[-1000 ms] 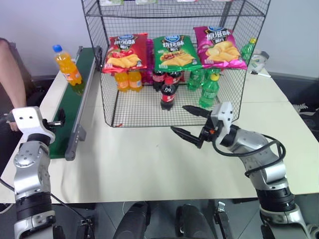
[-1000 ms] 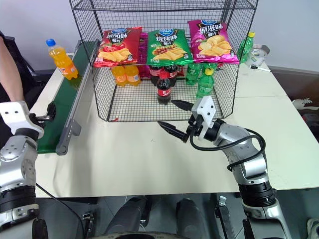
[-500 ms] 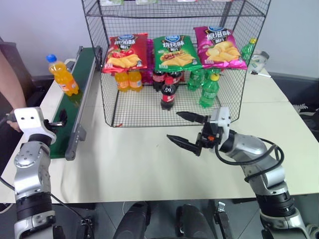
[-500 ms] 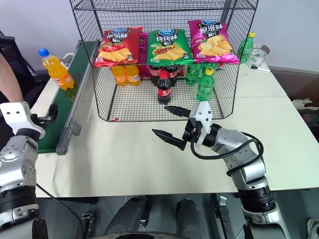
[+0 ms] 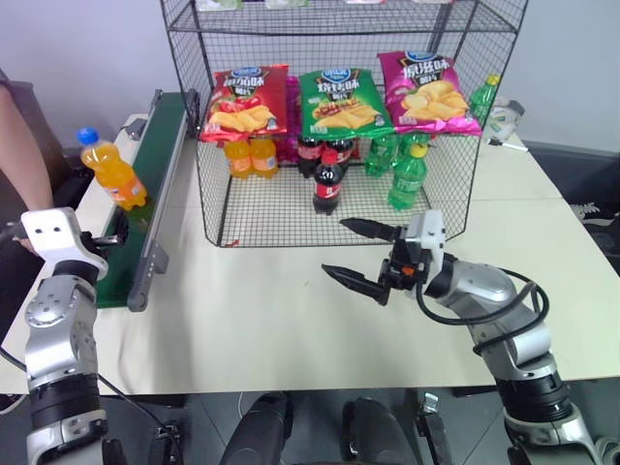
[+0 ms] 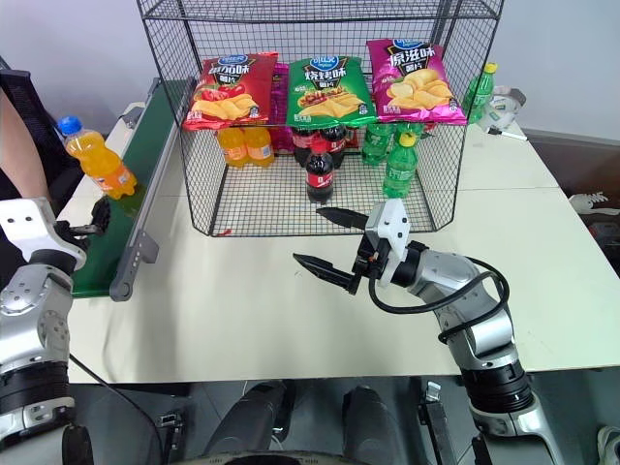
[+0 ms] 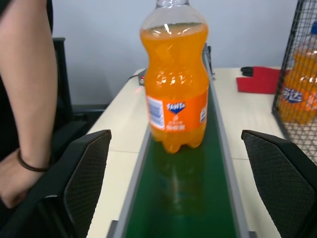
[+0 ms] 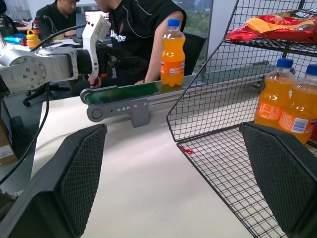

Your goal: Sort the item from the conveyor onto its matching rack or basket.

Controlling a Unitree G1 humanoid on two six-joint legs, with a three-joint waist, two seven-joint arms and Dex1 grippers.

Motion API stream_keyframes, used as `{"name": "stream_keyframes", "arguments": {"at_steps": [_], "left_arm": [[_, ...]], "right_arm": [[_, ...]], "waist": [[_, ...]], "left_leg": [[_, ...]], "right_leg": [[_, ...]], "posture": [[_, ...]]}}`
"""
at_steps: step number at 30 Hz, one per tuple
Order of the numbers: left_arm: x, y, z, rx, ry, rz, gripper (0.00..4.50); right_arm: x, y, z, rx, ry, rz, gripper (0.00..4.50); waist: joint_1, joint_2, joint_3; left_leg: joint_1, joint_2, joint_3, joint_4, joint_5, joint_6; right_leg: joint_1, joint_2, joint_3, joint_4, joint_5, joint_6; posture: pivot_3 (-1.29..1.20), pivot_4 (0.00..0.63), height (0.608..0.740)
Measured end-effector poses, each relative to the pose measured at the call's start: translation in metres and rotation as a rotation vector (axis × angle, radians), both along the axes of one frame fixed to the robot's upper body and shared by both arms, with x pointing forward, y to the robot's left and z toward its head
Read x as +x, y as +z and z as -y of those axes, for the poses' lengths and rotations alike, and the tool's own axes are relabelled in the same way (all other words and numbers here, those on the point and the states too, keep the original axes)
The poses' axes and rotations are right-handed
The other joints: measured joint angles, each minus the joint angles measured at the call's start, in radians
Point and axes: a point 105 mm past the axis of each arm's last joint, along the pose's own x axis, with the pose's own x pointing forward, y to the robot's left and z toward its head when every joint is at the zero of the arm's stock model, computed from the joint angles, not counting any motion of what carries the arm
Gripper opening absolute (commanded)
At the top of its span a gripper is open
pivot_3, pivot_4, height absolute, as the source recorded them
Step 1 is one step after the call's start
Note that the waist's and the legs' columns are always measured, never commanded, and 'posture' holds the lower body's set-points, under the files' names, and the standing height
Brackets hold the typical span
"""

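The orange soda bottle (image 5: 112,171) has ridden down the belt (image 5: 145,184) toward the left gripper (image 7: 178,186), whose fingers stand wide apart. The right gripper (image 5: 356,254), fingers spread and empty, hovers over bare table (image 5: 281,320) before the wire rack (image 5: 329,116).

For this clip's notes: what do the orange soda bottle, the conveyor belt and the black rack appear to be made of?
Orange soda bottle: looks like clear glossy plastic, with highlights on its shoulder and a printed label.
Conveyor: smooth dark-green belt, likely rubber or PVC, faintly mirroring the bottle; grey side rails look like metal.
Rack: thin black wire mesh, probably coated steel.
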Motion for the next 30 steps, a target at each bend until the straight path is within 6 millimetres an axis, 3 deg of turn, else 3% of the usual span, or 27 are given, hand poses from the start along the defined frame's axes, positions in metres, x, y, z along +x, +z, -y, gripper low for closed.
{"name": "stream_keyframes", "arguments": {"at_steps": [22,25,28,30], "left_arm": [[-0.002,0.006,-0.006,-0.051,0.009,0.037,4.39],[-0.002,0.006,-0.007,-0.043,0.014,0.034,3.58],[-0.004,0.014,-0.008,-0.022,0.019,0.058,2.36],[-0.005,0.012,-0.007,-0.023,0.014,0.054,2.36]], "right_arm": [[0.000,0.000,-0.004,-0.001,0.003,0.000,4.50],[0.001,0.000,-0.004,-0.001,0.000,-0.001,4.50],[0.001,0.000,-0.004,-0.001,-0.001,-0.001,4.50],[0.001,0.000,-0.004,-0.001,-0.001,-0.001,4.50]], "waist": [[0.000,0.000,0.000],[0.000,0.000,0.000],[0.002,0.000,0.000],[0.002,0.000,0.000]], "left_leg": [[0.000,0.000,0.000,0.000,0.000,0.000],[0.000,0.000,0.000,0.000,0.000,0.000],[0.000,0.000,0.000,0.000,0.000,0.000],[0.000,0.000,0.000,0.001,0.000,0.000]], "right_leg": [[0.000,0.000,0.000,0.000,0.000,0.000],[0.000,0.000,0.000,0.000,0.000,0.000],[0.000,0.000,0.000,0.000,0.000,0.000],[0.000,0.000,0.000,0.000,0.000,0.000]], "posture": [[0.00,0.150,0.740],[0.00,0.150,0.740],[0.00,0.150,0.740],[0.00,0.150,0.740]]}}
